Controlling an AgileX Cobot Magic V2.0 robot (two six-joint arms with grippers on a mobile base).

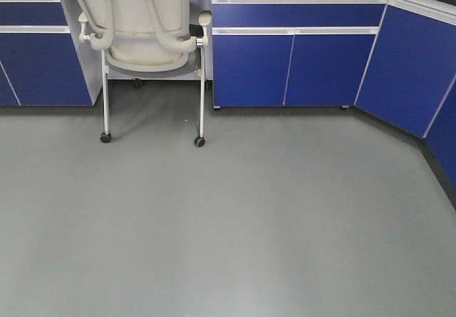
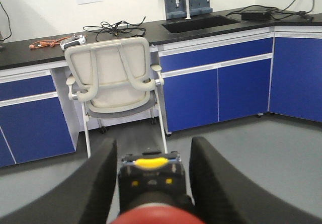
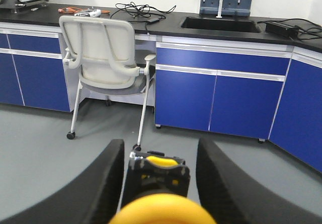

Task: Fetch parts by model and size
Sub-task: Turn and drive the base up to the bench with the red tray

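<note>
Frankly, the front view was no help: neither arm nor either part showed in it, only a cream mesh-back chair [image 1: 139, 25] on castors at 11 o'clock, glossy blue cabinets [image 1: 296, 68] across the top and dull grey floor [image 1: 228, 224]. Both caps were blurred and cut by the frame edge at 6 o'clock in the wrist views, so cap shape past a rounded dome couldn't be read. Arm links were out of view behind the cameras. The left gripper [image 2: 153, 146] was held about level, well above the floor, pointing at the chair and cabinets. Its curved matte black fingers [image 2: 95, 183] were closed partway, one on each side of the red-capped switch [image 2: 151, 183]. The switch's boxy black body filled the gap, yellow insert at the far end; pad contact itself was hard to confirm. The right gripper [image 3: 160, 144] had the same pose and the same partial closure, gripping the yellow-capped switch [image 3: 158, 181], black body, cap nearest the lens. Further back in the wrist views: black countertop [image 2: 40, 50], loose cables [image 2: 113, 28] at 11 o'clock, recessed sink [image 3: 220, 23] at 1 o'clock.
</note>
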